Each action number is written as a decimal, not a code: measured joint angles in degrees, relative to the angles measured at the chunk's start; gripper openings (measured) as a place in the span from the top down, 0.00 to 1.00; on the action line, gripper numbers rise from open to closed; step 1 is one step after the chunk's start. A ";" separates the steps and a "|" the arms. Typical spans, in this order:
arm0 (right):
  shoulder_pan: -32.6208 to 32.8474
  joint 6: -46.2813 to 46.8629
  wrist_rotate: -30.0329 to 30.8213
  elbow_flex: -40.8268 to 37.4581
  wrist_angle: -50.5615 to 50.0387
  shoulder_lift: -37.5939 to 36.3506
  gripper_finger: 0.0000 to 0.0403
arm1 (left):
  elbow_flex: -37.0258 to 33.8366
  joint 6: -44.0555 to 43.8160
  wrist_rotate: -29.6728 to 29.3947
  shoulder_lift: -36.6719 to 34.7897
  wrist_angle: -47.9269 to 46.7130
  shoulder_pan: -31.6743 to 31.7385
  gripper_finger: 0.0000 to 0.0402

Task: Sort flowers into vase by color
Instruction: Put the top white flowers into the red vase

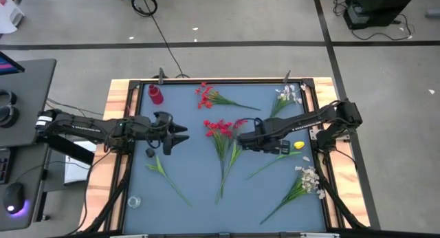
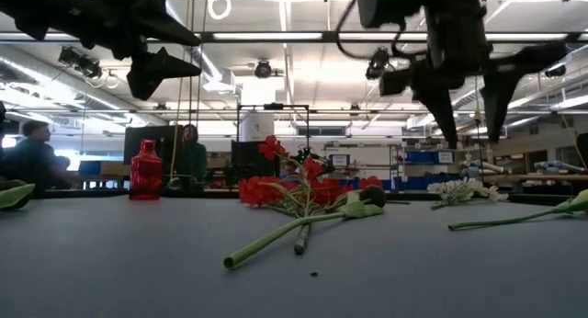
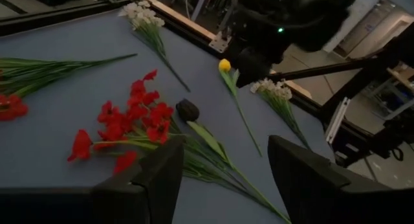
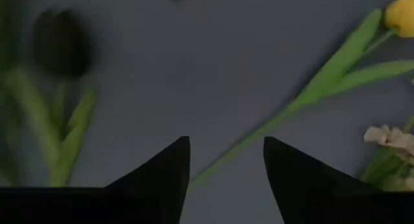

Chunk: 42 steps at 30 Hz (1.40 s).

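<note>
Mid-table, right gripper [image 1: 242, 139] hovers, fingers apart, empty, at 3 o'clock of the red flowers [image 1: 221, 127]. Left gripper [image 1: 180, 134] open, empty, at their 9. Red vase [image 1: 156, 94] at 10. I'd drop onto one stem, mid-length, clear of neighbours.

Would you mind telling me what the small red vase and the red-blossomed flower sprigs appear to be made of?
The small red vase looks like translucent plastic or glass: light glows through it, so I cannot tell which. The red-blossomed flower sprigs look artificial: matte, fabric-like petals on smooth, uniformly green, plastic-looking stems.
</note>
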 joint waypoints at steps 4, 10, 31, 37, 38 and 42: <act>-2.73 -0.17 -2.50 -3.53 3.16 -0.15 0.49 | 0.00 0.02 -0.41 0.00 -0.05 0.02 0.42; -8.61 -4.20 0.61 -4.03 4.07 -0.17 0.49 | 0.00 0.06 -2.36 0.00 -0.05 0.00 0.42; -44.60 -28.38 7.70 -4.07 5.66 -0.08 0.50 | 0.00 -5.18 -11.68 0.01 -0.10 2.27 0.42; -47.71 -26.95 5.14 -9.34 12.62 0.04 0.54 | -0.02 -5.24 -13.19 1.21 -0.54 2.27 0.42; -47.91 -26.14 4.21 -11.09 14.04 0.04 0.54 | -0.02 -5.46 -13.19 1.63 -0.92 2.27 0.42; -48.71 -24.44 0.92 -17.33 22.32 0.08 0.57 | -0.04 -7.81 -13.19 3.03 -1.58 2.27 0.42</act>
